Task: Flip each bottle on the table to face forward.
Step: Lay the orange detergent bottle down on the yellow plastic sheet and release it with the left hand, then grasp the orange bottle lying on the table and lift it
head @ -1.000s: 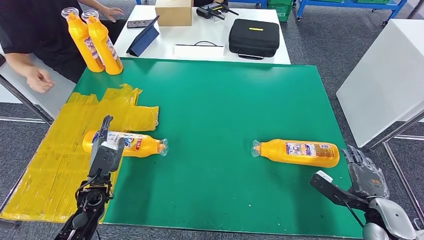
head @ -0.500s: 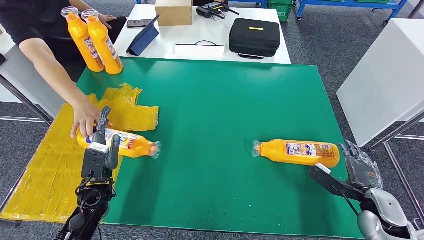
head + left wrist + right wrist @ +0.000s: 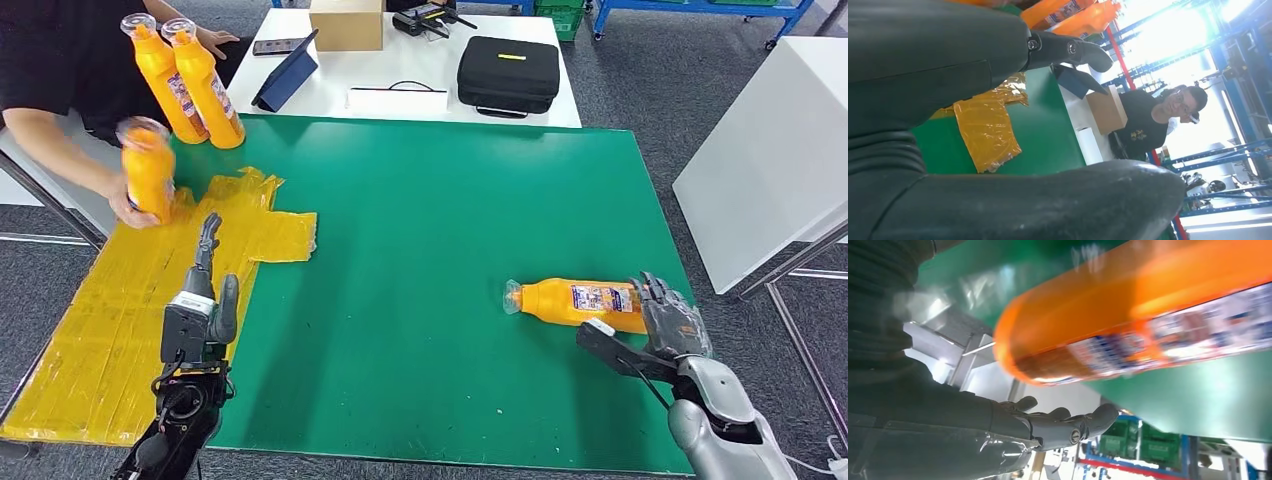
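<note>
The right hand [image 3: 668,322] lies at the base end of the orange bottle [image 3: 580,301] that rests on its side on the green mat [image 3: 430,230], its fingers spread around the bottle's far end and its thumb reaching forward on the near side; the right wrist view shows the fingers [image 3: 1068,422] stretched out past the bottle's rounded base [image 3: 1128,335], and whether they press on it cannot be told. That bottle points its clear cap toward the middle of the mat, and its white label with red and blue print faces up. The left hand [image 3: 205,300] hangs over the near left edge of the mat, fingers apart and holding nothing, one finger pointing away from the robot above the yellow plastic sheet [image 3: 110,320] that covers the table's left side. Beyond it a person's hand [image 3: 135,205] grips a second orange bottle [image 3: 148,170], held upright above the yellow sheet, cap on top. Two more orange bottles [image 3: 190,85] stand upright just beside each other at the far left corner of the mat, labels to the side. On the white table [image 3: 420,75] behind the mat sit a closed black case [image 3: 508,75], a cardboard box [image 3: 347,24] and a dark tablet [image 3: 285,78] propped on its stand; what is in the case or the box cannot be seen.
</note>
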`<state>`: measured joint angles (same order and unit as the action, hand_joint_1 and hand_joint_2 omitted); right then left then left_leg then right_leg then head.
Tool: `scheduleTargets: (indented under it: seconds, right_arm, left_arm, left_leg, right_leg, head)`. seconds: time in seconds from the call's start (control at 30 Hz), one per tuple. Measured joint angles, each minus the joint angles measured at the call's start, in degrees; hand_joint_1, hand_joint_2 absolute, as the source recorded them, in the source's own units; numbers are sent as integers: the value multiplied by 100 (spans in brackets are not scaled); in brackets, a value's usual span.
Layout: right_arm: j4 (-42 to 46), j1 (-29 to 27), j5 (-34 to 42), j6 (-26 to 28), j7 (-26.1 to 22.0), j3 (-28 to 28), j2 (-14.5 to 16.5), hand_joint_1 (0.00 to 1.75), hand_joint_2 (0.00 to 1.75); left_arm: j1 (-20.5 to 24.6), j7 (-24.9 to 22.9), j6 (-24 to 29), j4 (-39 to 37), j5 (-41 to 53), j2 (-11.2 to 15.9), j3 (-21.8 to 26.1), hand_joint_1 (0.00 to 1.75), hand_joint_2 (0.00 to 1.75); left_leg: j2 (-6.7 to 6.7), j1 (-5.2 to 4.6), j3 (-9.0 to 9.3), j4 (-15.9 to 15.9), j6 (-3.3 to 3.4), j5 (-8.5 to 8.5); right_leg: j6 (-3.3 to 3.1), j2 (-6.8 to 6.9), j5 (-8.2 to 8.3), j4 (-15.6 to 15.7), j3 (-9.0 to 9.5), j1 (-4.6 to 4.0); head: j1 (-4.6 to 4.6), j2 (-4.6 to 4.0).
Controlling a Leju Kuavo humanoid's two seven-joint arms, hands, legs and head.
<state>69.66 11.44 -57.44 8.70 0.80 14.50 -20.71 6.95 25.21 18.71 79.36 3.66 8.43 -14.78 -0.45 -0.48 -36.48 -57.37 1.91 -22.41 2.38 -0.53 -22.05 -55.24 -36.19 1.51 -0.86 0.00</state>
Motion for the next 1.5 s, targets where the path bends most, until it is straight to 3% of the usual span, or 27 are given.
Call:
scheduleTargets:
  seconds: [0.37, 0.4, 0.5, 0.53, 0.8, 1.5]
  right_arm:
    - [-1004, 767, -60, -285, 4, 458, 275, 0, 175]
    - [-1111, 845, -83, -411, 42, 511, 280, 8, 175]
    - [-1510, 1154, -138, -778, 156, 716, 282, 139, 175]
    - [-1666, 1267, -153, -876, 172, 798, 280, 175, 175]
    - [-2509, 1781, -172, -1107, 164, 1238, 246, 175, 175]
    - [-2748, 1934, -170, -1108, 160, 1383, 244, 175, 175]
  left_arm:
    - [-24, -14, 42, 169, -145, 11, -107, 0, 0]
    - [-25, -10, 46, 179, -187, 16, -109, 0, 0]
    - [-26, 1, 72, 212, -303, 28, -110, 0, 0]
    - [-26, 1, 89, 224, -333, 31, -111, 0, 0]
    - [-81, -5, 139, 309, -425, 76, -118, 0, 0]
    - [-101, -5, 142, 333, -427, 110, -136, 0, 0]
  left_leg:
    - [-1, 0, -2, -1, 2, 2]
    - [2, 0, -2, -1, 2, 2]
    - [20, 1, 11, 0, 0, -1]
    - [25, 1, 19, 0, -1, -4]
    - [23, 0, 77, 1, 4, -22]
    - [21, -1, 83, -1, 22, -1]
  right_leg:
    - [1, 0, 1, 0, -1, 0]
    - [0, -1, 1, 0, -1, 0]
    - [-1, -14, 1, 1, 2, -1]
    - [-2, -18, 0, 1, 6, -1]
    - [2, -22, -24, 10, 5, 0]
    - [-3, -22, 0, 12, 72, 0]
  head:
    - [-1, 0]
    - [-1, 0]
    - [0, 0]
    - [-1, 0]
    - [2, 0]
    - [1, 0]
